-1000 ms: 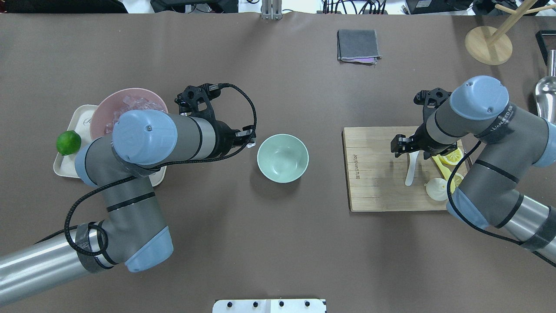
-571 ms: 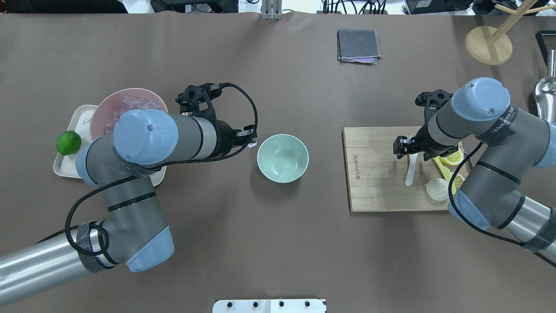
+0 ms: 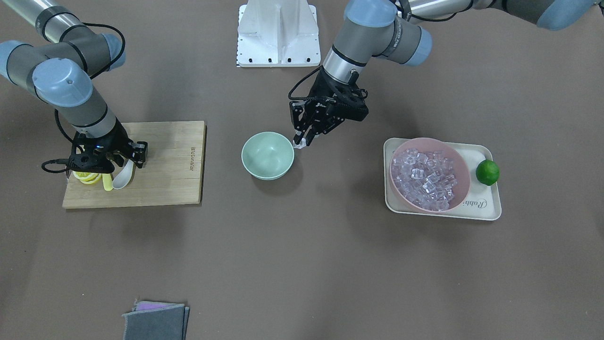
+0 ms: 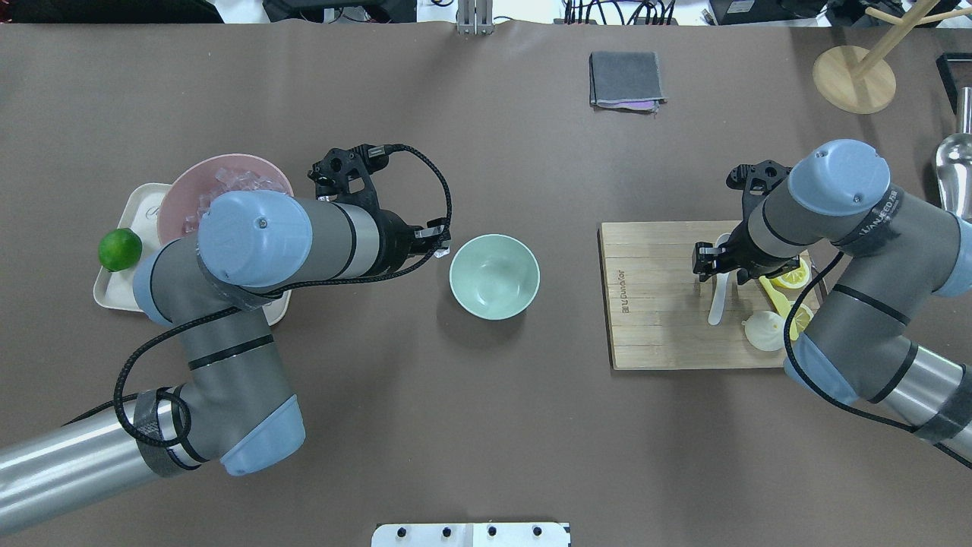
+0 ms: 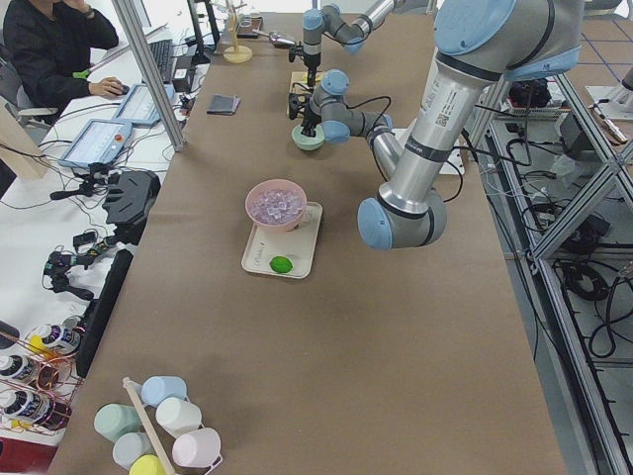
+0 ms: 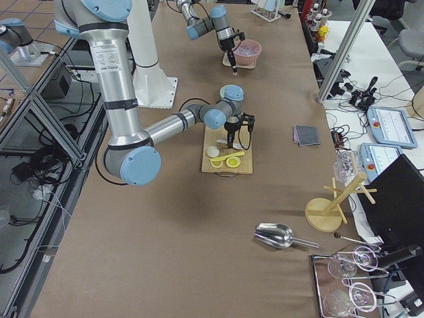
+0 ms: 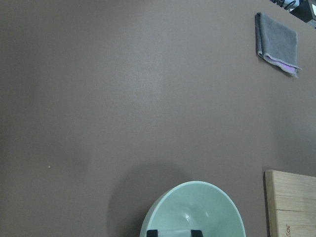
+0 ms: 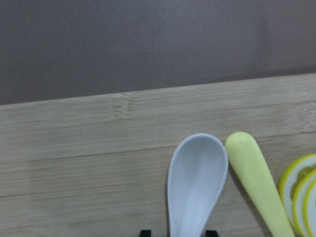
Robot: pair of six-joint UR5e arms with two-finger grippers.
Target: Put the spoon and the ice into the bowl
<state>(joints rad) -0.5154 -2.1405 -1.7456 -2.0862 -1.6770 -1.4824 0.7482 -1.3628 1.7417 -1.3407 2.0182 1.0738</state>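
Note:
The mint-green bowl [image 4: 494, 276] stands mid-table, also in the front view [image 3: 267, 155] and the left wrist view [image 7: 192, 212]. My left gripper [image 4: 439, 248] [image 3: 302, 139] is shut on a clear ice cube [image 3: 298, 144], held just outside the bowl's rim on the pink-bowl side. The white spoon [image 4: 717, 302] [image 8: 197, 177] lies on the cutting board [image 4: 653, 319]. My right gripper [image 4: 718, 262] is low over the spoon, open, with a fingertip on each side of its handle.
A pink bowl [image 3: 460, 165] full of ice cubes sits on a cream tray [image 3: 486, 205] beside a lime [image 3: 487, 172]. A yellow knife [image 8: 256, 177], lemon slices [image 4: 793, 273] and a white juicer [image 4: 763, 330] share the board. A grey cloth [image 4: 626, 79] lies at the far edge.
My left gripper has stayed still beside the bowl with the ice cube. My right gripper has shifted a little to the right to straddle the spoon, which has not moved.

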